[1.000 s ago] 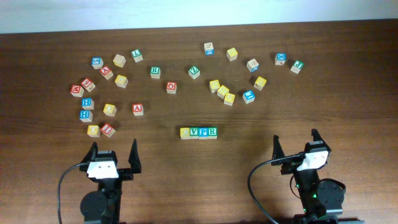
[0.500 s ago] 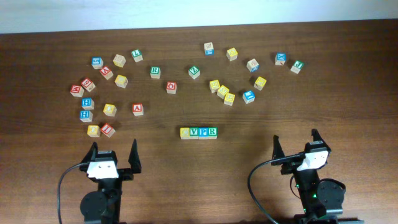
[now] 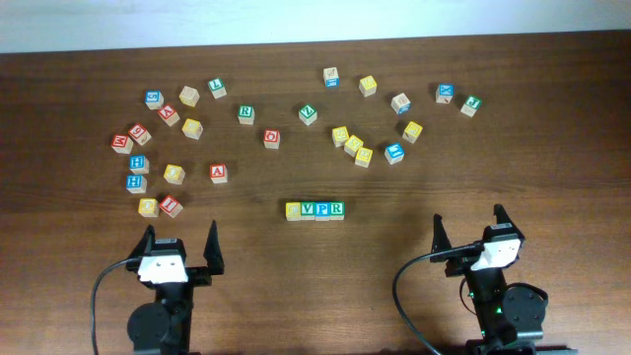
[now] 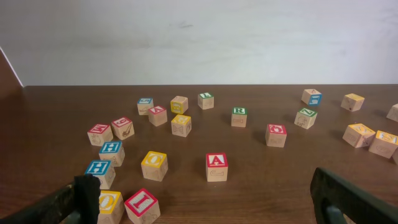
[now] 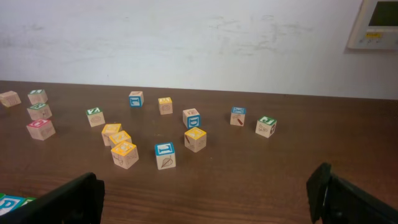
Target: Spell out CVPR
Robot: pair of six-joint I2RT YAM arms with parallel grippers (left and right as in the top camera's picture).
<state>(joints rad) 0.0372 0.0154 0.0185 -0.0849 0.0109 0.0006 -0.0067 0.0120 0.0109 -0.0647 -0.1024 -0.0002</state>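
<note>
A row of four letter blocks lies at the table's front middle: a yellow block, then V, P and R. The yellow block's letter is too small to read. The row's end shows at the left edge of the right wrist view. My left gripper is open and empty at the front left. My right gripper is open and empty at the front right. Both are well apart from the row.
Several loose letter blocks lie scattered across the far half of the table. A red A, a red I and a yellow O lie close before the left gripper. A blue block lies before the right gripper.
</note>
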